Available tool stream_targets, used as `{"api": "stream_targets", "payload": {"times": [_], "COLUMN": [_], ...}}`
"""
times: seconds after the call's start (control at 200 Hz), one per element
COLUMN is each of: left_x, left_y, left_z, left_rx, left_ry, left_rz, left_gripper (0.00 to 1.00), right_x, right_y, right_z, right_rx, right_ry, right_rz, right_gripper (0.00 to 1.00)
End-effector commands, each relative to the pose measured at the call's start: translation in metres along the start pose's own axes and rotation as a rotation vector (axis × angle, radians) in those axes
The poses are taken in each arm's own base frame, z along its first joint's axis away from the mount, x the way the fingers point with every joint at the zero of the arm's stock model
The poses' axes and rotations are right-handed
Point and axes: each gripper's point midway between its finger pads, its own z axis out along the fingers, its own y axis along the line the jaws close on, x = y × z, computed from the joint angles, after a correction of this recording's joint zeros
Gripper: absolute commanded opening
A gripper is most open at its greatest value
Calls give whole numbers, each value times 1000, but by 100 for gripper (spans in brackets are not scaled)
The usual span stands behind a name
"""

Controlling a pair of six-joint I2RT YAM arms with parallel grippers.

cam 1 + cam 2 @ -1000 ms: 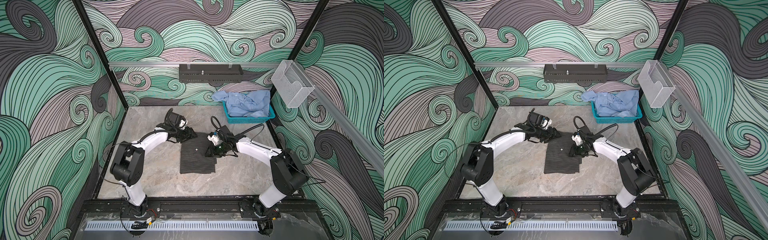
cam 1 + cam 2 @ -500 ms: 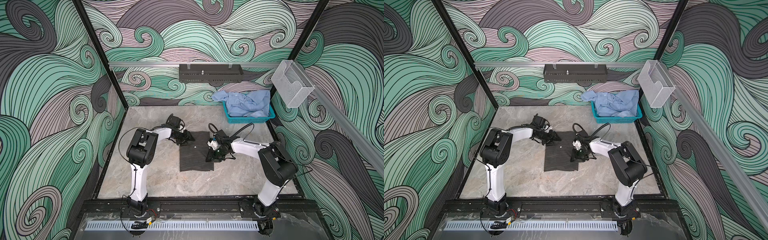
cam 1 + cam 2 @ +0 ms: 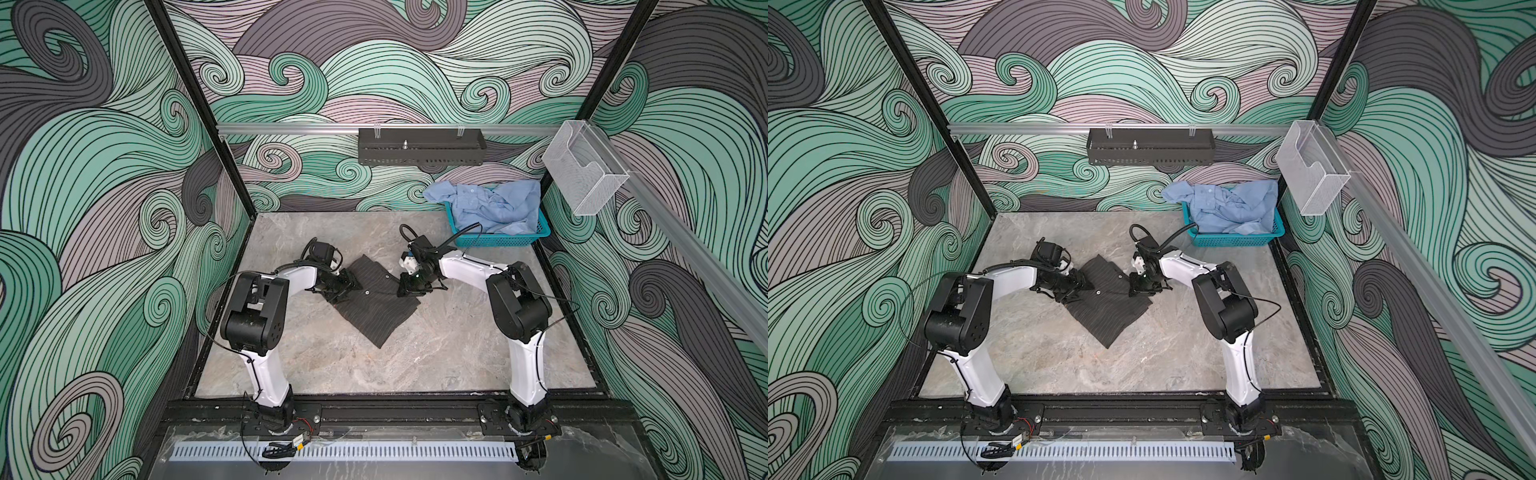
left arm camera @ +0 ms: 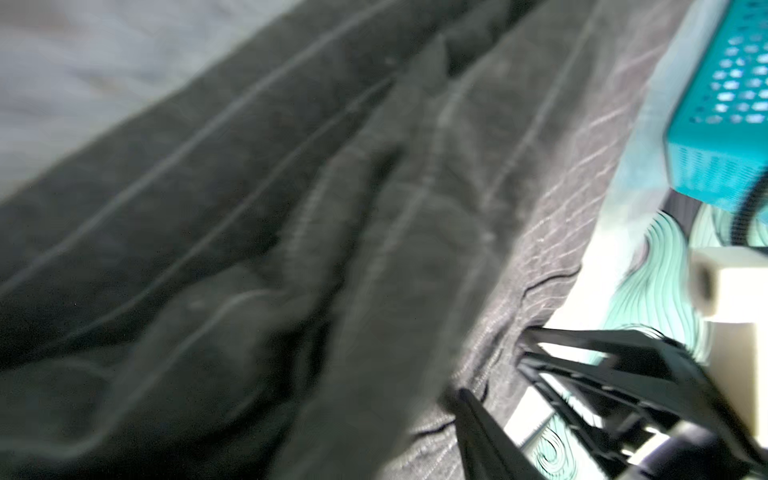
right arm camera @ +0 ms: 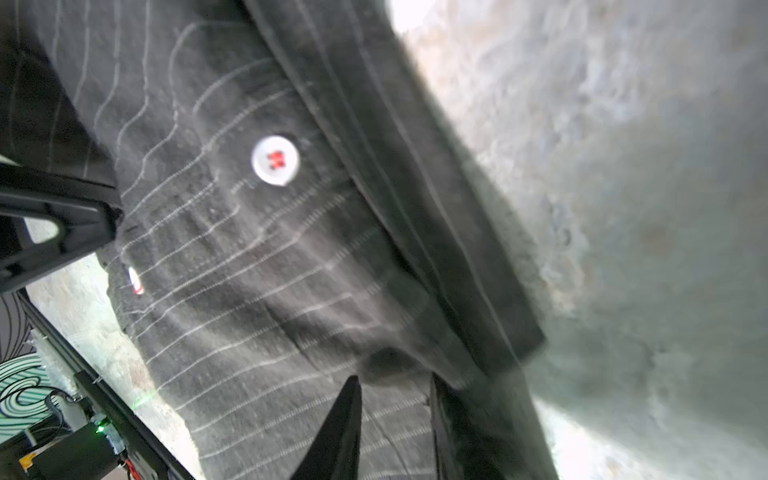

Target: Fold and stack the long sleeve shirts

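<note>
A marble-look table (image 3: 415, 365) is seen from above, enclosed by walls patterned with green and grey swirls. Two white and black arms reach in from the near edge.

In both top views a dark shirt (image 3: 376, 309) (image 3: 1108, 309) with thin pale pinstripes is laid near the middle of the table. It is folded into a compact four-sided shape and turned like a diamond, with one corner pointed toward the near edge. Two small pale buttons are seen on its upper part.

The left gripper (image 3: 347, 291) (image 3: 1077, 291) is placed low at the shirt's left corner. The left wrist view is filled with blurred dark cloth (image 4: 291, 249), and only one of the gripper's own fingers is shown there. It stands partly open, and whether the cloth is held cannot be told.

The right gripper (image 3: 409, 286) (image 3: 1140, 289) is placed at the shirt's upper right edge. In the right wrist view its fingertips (image 5: 351, 399) are set narrowly apart, with pinstriped cloth lying loose between them. A white button (image 5: 275, 160) with red thread is seen just beyond, and one of the left gripper's fingers (image 5: 58, 216) is seen touching the shirt's far edge.

A blue shirt (image 3: 494, 205) (image 3: 1229, 205) is heaped, crumpled, in a teal basket (image 3: 498, 240) (image 3: 1233, 240) at the far right corner. It is spilled over the rim, well apart from the dark shirt.
</note>
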Motion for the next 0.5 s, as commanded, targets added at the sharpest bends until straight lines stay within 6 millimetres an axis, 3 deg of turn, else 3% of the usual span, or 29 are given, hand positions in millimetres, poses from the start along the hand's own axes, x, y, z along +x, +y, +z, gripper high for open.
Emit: {"api": "stream_targets", "payload": {"times": [0.0, 0.135, 0.27, 0.38, 0.455, 0.495], "left_x": [-1, -4, 21, 53, 74, 86], "left_y": [21, -30, -69, -79, -75, -71], "left_z": [-32, -100, -153, -160, -148, -137], "left_rx": [-157, -131, -194, -271, -359, -408], "left_ry": [-66, -238, -384, -424, -407, -383], "left_rz": [25, 205, 438, 607, 707, 757], "left_gripper": [67, 74, 91, 97, 99, 99], "right_x": [0, -6, 9, 29, 46, 56], "right_y": [8, 34, 49, 48, 42, 44], "right_z": [-35, -104, -167, -191, -195, -197], "right_rx": [38, 34, 28, -27, -83, -137], "right_ry": [-34, -208, -444, -630, -693, -715], "right_rz": [-40, -98, -164, -218, -192, -211], "right_gripper": [33, 37, 41, 41, 27, 26]}}
